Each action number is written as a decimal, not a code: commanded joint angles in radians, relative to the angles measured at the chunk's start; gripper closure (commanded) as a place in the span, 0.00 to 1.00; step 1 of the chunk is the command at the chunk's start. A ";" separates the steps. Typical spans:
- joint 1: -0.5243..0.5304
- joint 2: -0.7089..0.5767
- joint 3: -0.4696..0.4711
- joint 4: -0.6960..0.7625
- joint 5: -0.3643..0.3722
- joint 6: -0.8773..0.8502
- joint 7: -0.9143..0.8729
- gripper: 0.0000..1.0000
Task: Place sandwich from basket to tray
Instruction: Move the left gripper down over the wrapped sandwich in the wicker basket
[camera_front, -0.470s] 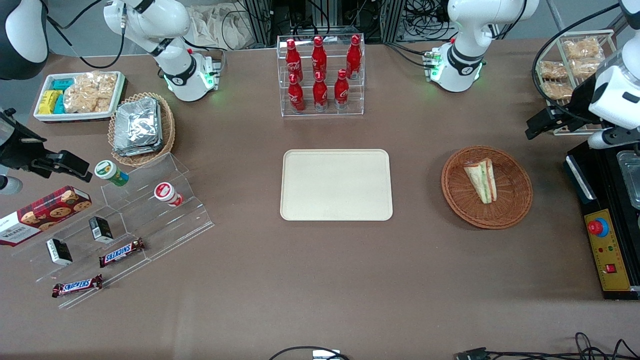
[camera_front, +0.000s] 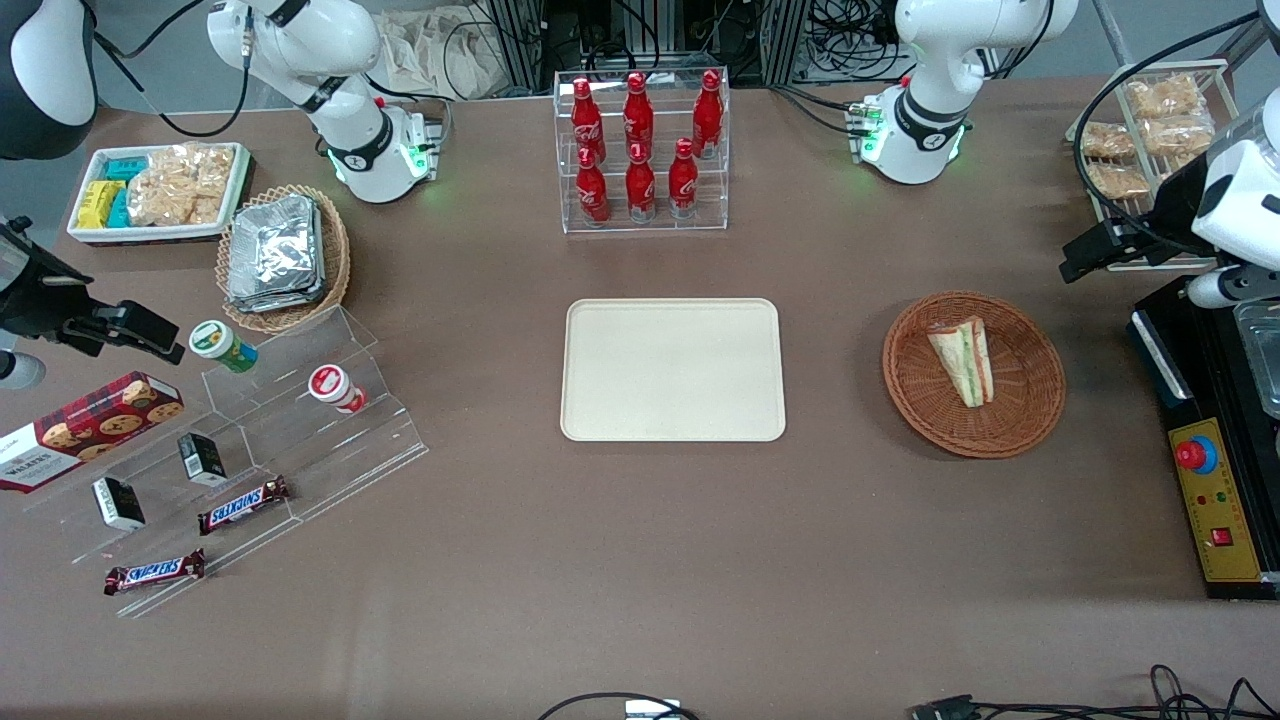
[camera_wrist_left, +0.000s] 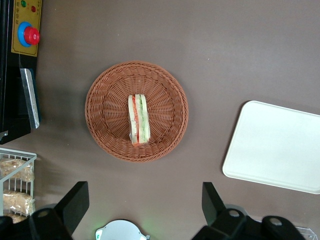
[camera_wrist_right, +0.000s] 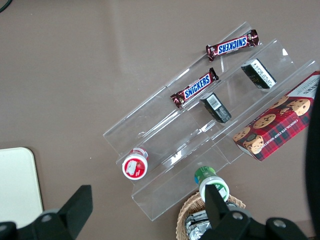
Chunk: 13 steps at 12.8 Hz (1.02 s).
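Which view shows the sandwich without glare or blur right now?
Left wrist view: sandwich crisp in the basket, evenly lit, no glare, the open hand hanging above the table beside it. Front view: also sharp, soft shadow under the basket rim; tray looks evenly lit.

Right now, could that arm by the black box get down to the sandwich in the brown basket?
Probably yes. The gripper is open, high above the table, with nothing between it and the sandwich, which lies uncovered in the basket.
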 joint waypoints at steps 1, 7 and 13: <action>-0.005 0.012 0.006 0.007 0.025 -0.034 -0.003 0.00; 0.011 0.002 0.013 -0.253 0.025 0.129 -0.010 0.00; 0.029 -0.030 0.012 -0.675 0.025 0.594 -0.044 0.00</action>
